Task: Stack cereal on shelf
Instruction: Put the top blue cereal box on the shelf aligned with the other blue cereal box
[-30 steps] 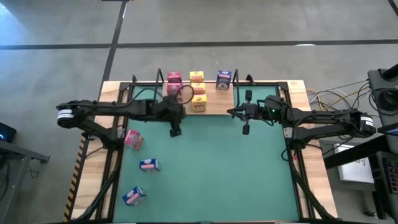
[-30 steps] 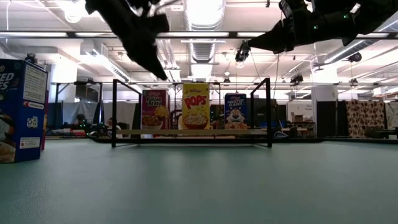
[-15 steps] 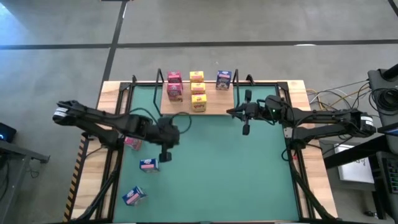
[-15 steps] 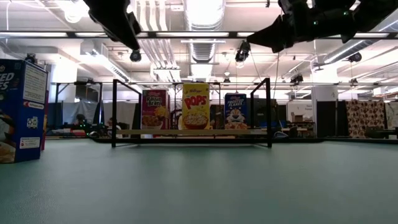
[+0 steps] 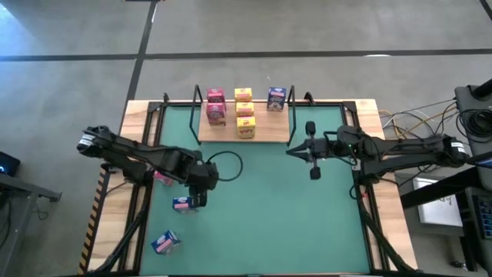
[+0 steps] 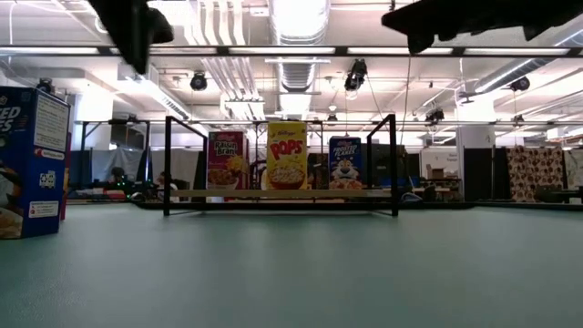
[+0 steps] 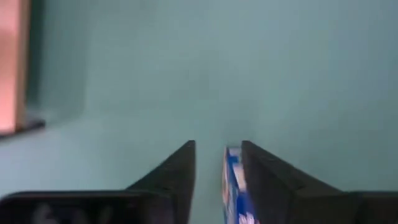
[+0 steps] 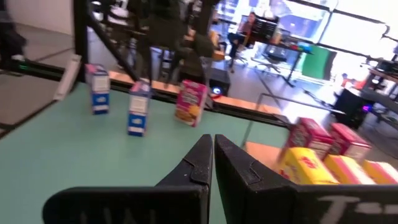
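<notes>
Standing on the shelf (image 5: 261,132) at the far side of the green mat (image 5: 269,215), six cereal boxes form three short rows as I see them from overhead: two pink ones (image 5: 216,106), three yellow ones (image 5: 244,112) and a single blue one (image 5: 277,98). From tabletop height the fronts of a pink, a yellow and a blue box show side by side between the black wire brackets (image 6: 167,164).

Three more boxes remain on the mat's left side: a pink one (image 5: 162,178) partly under my left arm, a blue one (image 5: 183,204) nearer the front, and another blue one (image 5: 165,242) close to the front edge.

My left gripper (image 5: 201,198) hangs just beside the middle blue box; its wrist camera shows the fingers (image 7: 180,177) slightly parted with a blue box edge (image 7: 234,186) between them, though I cannot tell whether they touch it.

My right gripper (image 5: 314,172) hovers over the mat just in front of the shelf's right end, its fingers (image 8: 233,165) pressed together and holding nothing.
</notes>
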`<act>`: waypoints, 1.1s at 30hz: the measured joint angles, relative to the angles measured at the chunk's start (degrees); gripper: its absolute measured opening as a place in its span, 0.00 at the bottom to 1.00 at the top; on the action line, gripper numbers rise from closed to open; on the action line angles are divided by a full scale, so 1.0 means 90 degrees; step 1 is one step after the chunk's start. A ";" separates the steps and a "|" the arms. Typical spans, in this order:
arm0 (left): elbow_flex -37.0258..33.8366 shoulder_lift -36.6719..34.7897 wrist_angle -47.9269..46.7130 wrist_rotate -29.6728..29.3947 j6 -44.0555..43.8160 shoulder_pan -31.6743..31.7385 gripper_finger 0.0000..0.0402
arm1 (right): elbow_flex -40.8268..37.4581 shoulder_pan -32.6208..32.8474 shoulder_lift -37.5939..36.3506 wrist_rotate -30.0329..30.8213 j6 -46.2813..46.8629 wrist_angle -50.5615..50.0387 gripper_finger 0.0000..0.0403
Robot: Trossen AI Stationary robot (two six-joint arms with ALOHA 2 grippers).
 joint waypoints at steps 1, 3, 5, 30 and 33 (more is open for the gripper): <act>-0.0045 0.0007 -0.0119 0.0031 -0.0162 -0.0055 0.33 | -0.0013 0.0094 -0.0023 0.0000 0.0003 0.0000 0.02; -0.0179 0.0008 -0.0317 0.0066 -0.0474 -0.0199 0.42 | -0.0038 0.0271 -0.0045 0.0000 0.0022 -0.0015 0.02; -0.0317 0.0008 -0.0339 0.0075 -0.0762 -0.0382 0.50 | -0.0043 0.0441 -0.0050 0.0000 0.0017 -0.0013 0.02; -0.1577 0.0003 -0.0242 0.0507 -0.2518 -0.1746 0.66 | -0.0043 0.1037 -0.0115 0.0005 0.0185 -0.0003 0.02; -0.1626 0.0003 -0.0198 0.0416 -0.2514 -0.1748 0.63 | -0.0043 0.1071 -0.0115 0.0005 0.0182 -0.0003 0.02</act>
